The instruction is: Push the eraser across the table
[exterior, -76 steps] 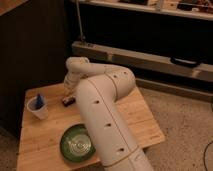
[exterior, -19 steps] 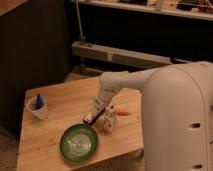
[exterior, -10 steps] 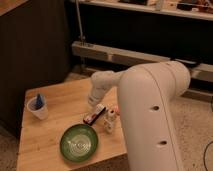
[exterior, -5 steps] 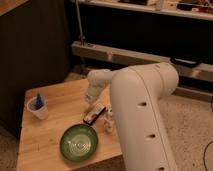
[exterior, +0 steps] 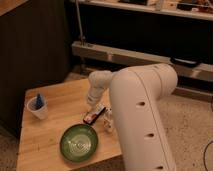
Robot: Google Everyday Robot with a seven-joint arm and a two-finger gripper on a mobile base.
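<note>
The eraser [exterior: 94, 115], a small dark oblong block with a whitish strip and a reddish end, lies at a slant on the light wooden table [exterior: 55, 125], just behind the green plate. My gripper [exterior: 93, 101] hangs at the end of the white wrist, right behind the eraser's far end, close to it or touching it. The large white arm link [exterior: 142, 115] covers the table's right side.
A green plate [exterior: 79, 142] sits at the front of the table. A small orange-and-white bottle-like item [exterior: 108, 123] stands right of the eraser. A white cup [exterior: 37, 107] with a blue object in it stands at the left edge. Dark shelving [exterior: 145, 30] runs behind.
The arm has swung right, its big link now covering more of the table's right side. The gripper has shifted to just behind the eraser. The eraser has moved right and toward the front.
</note>
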